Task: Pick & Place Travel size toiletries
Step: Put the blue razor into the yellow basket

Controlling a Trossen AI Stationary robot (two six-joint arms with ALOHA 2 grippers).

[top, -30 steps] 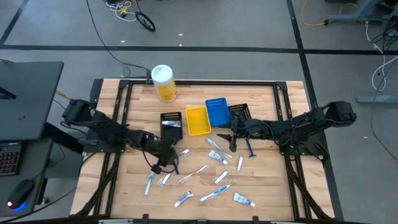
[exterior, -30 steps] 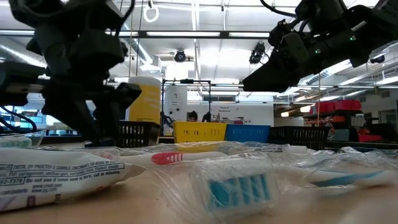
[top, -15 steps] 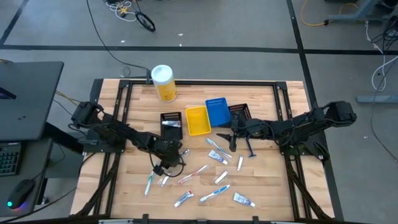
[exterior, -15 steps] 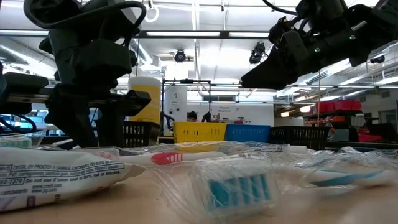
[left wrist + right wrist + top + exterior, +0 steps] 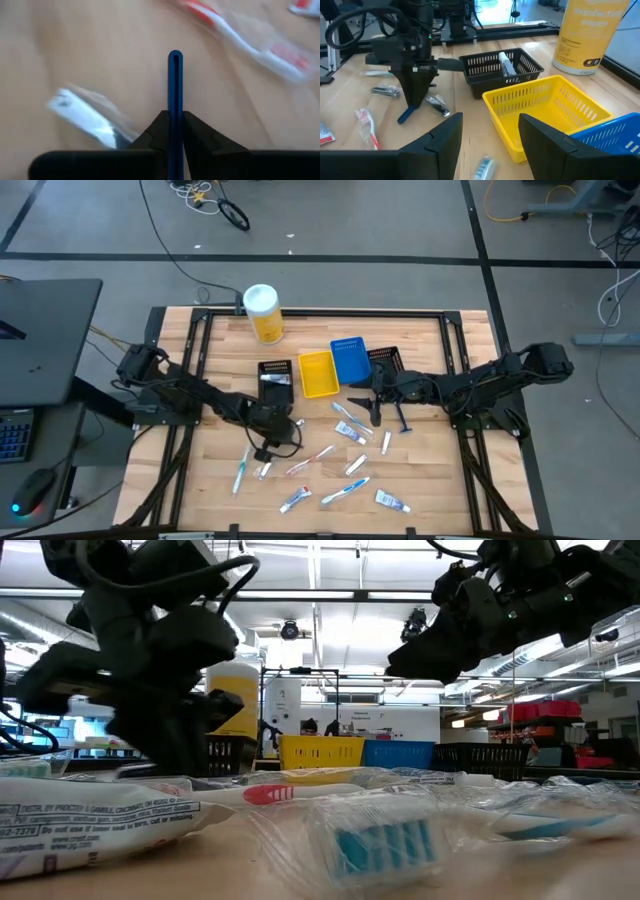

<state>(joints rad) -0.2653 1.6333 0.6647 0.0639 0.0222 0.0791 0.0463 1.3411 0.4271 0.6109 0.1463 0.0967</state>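
Travel size toiletries lie scattered on the wooden table (image 5: 420, 470): white tubes (image 5: 350, 430), a red-and-white toothbrush (image 5: 310, 462), a teal toothbrush (image 5: 240, 473) and a dark razor (image 5: 402, 420). My left gripper (image 5: 274, 442) is low over the left part of the scatter. It is shut on a thin blue handle (image 5: 175, 80). My right gripper (image 5: 487, 140) hangs open above the table in front of the bins, with nothing between its fingers. My left gripper pinches the thin blue handle (image 5: 175, 107) between its two fingers, which slant down from the table's left. The handle runs on past the fingertips along their line. Its free end (image 5: 406, 116) points down at the tabletop; whether it rests there, I cannot tell.
At the back stand a black bin (image 5: 275, 375) with a tube in it, a yellow bin (image 5: 317, 372), a blue bin (image 5: 349, 358) and another black bin (image 5: 385, 360). A big yellow canister (image 5: 264, 313) stands at the far edge. A wrapped razor (image 5: 437, 105) lies beside the left gripper.
My left gripper has gone a little down and toward the table's right, and its fingers have shut on the blue handle. My right gripper has kept still.
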